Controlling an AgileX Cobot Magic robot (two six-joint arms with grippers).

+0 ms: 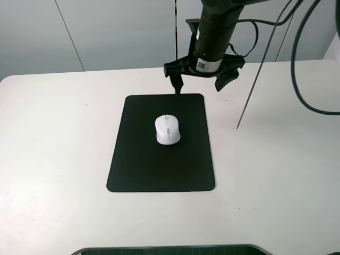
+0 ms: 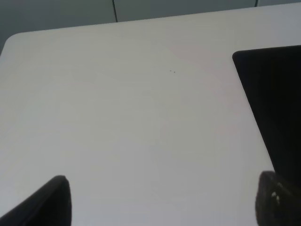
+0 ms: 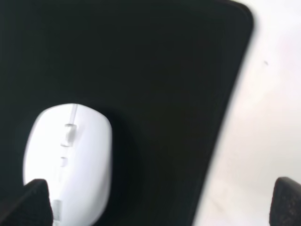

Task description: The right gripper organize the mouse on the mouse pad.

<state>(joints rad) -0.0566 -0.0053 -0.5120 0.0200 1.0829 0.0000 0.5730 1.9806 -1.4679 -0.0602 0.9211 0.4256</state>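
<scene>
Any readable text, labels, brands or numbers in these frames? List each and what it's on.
White label on the right arm: dark print, too small to read.
Mouse: no legible marking, and it is blurred in the right wrist view.
Mouse pad and table: no text.
Nothing can be read.

The left gripper (image 2: 162,207) hangs above the white table (image 2: 117,117), jaws wide — one fingertip (image 2: 278,200) at the edge of the mouse pad (image 2: 277,103), the other well apart. Tiny specks (image 2: 172,71) lie near the pad's corner.
</scene>
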